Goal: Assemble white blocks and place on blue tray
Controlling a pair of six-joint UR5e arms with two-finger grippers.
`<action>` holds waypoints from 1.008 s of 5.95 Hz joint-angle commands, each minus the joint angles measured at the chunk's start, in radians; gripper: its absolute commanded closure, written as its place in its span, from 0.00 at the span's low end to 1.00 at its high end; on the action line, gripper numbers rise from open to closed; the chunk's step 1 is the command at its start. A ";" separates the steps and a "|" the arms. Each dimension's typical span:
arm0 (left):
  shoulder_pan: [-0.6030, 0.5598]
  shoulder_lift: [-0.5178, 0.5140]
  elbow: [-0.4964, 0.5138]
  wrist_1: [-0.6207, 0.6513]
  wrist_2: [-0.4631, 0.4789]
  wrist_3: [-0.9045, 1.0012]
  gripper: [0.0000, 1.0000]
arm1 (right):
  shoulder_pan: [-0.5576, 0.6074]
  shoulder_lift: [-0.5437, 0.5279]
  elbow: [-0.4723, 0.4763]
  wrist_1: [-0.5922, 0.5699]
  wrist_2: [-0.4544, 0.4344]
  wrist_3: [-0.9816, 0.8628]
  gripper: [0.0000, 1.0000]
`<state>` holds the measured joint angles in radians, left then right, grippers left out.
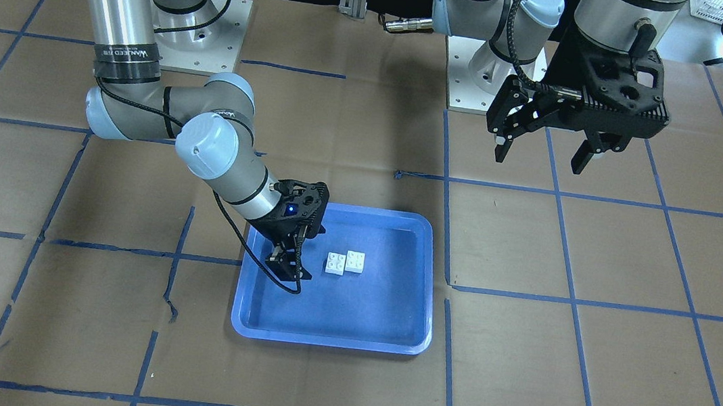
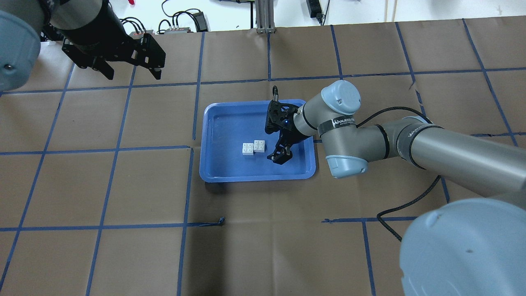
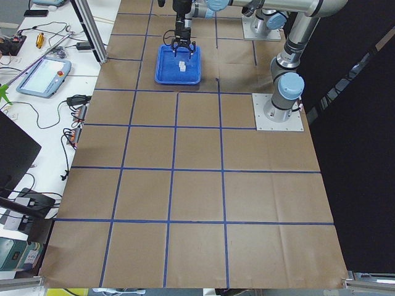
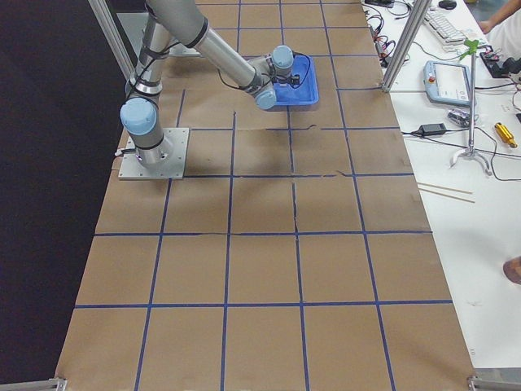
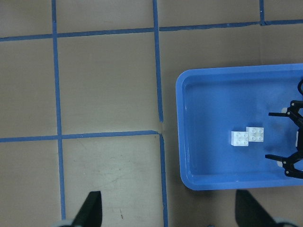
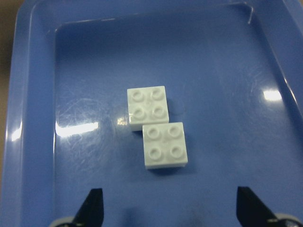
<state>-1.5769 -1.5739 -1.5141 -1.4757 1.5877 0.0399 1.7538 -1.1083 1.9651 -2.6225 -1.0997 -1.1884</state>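
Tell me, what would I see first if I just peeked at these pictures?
The bright blue tray in the middle of the brown table pops out first, with two little white blocks sitting staggered side by side in it, studs up. The right gripper hangs low over the tray just beside them, jaws open, while the left gripper hangs high up, away from the tray, jaws open too.

Front camera faces the robot from across the table (image 1: 588, 365), steeply down, with the blue tray (image 1: 330, 341) just below centre. My overhead looks forward from behind the shoulders, tray mid-frame. Both side cameras stand far back at the table ends, tray tiny near 12 o'clock. Left wrist camera looks straight down from high, tray at 4 o'clock. Right wrist camera sits close in, tray filling it, white blocks (image 6: 147, 106) central. All six share the tray.
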 commanded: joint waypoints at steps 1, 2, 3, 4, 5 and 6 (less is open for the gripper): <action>0.000 0.000 0.000 0.000 0.000 0.000 0.01 | -0.038 -0.079 -0.015 0.150 -0.110 0.000 0.00; 0.000 0.000 0.002 0.002 -0.002 0.000 0.01 | -0.063 -0.122 -0.061 0.292 -0.177 0.000 0.00; 0.000 0.000 0.002 0.002 -0.002 0.000 0.01 | -0.069 -0.180 -0.118 0.431 -0.251 0.001 0.00; 0.000 0.000 0.000 0.002 0.000 0.000 0.01 | -0.100 -0.232 -0.161 0.541 -0.314 0.024 0.00; 0.000 0.000 0.002 0.002 -0.002 0.000 0.01 | -0.158 -0.283 -0.195 0.635 -0.342 0.124 0.00; 0.000 0.000 0.002 0.000 0.000 0.000 0.01 | -0.213 -0.332 -0.233 0.694 -0.345 0.271 0.00</action>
<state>-1.5770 -1.5739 -1.5129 -1.4746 1.5868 0.0399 1.5935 -1.3904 1.7697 -1.9997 -1.4309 -1.0411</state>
